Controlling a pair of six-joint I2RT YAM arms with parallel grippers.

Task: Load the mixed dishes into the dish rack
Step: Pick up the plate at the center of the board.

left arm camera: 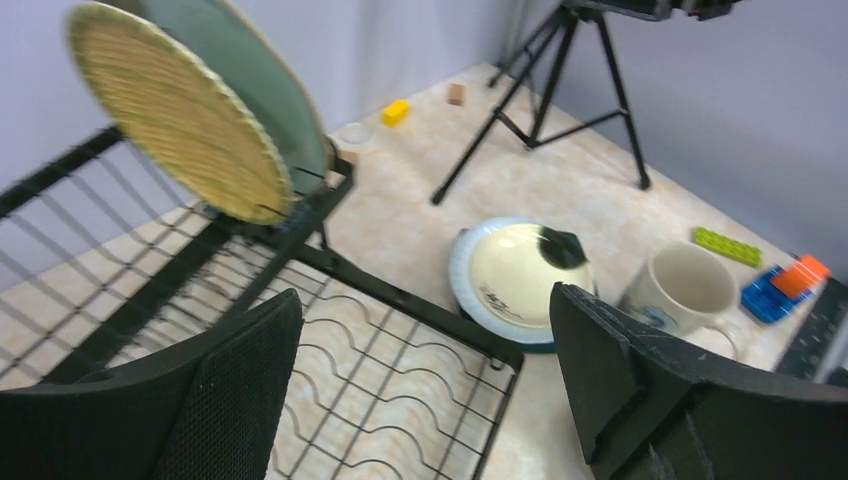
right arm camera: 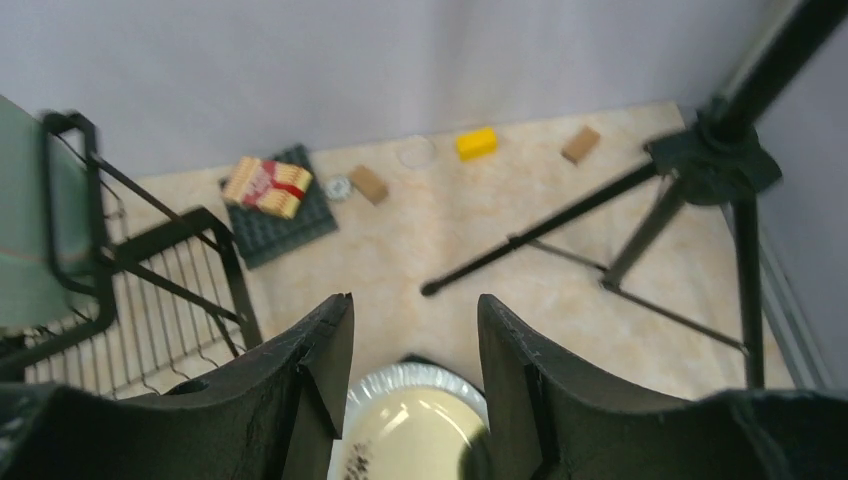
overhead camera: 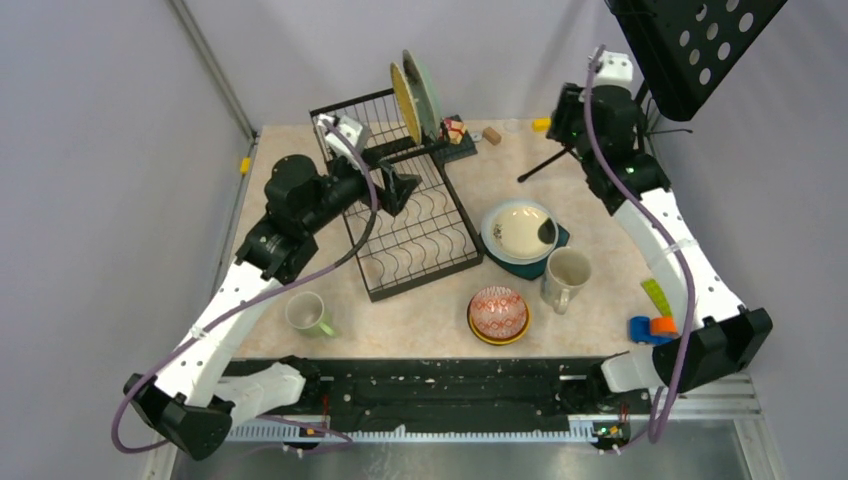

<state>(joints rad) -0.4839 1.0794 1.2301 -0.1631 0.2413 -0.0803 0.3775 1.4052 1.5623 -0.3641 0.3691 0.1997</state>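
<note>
Lavender walls [overhead camera: 100, 150] hem the beige marbled tabletop [overhead camera: 420, 325] at left and far edges. Left of centre sits the black wire dish rack [overhead camera: 420, 240], two round plates [overhead camera: 412, 100] upright at its far end, and the left gripper [left arm camera: 415, 340] gapes wide above it. The stacked round plates [overhead camera: 520, 230] and cream mug [overhead camera: 566, 275] lie right. The right gripper [right arm camera: 415, 330] hangs far right, jaws partly apart, holding nothing.

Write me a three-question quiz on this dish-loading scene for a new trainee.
1. True or false: the light-green mug already sits in the dish rack.
2. How many plates stand upright in the rack's raised section? A one, B two, C four.
3. Fill in: the red-patterned bowl is nested in the ____ bowl.
Key: 1 false, it stands on the table; 2 B; 3 the yellow-orange bowl.
</note>
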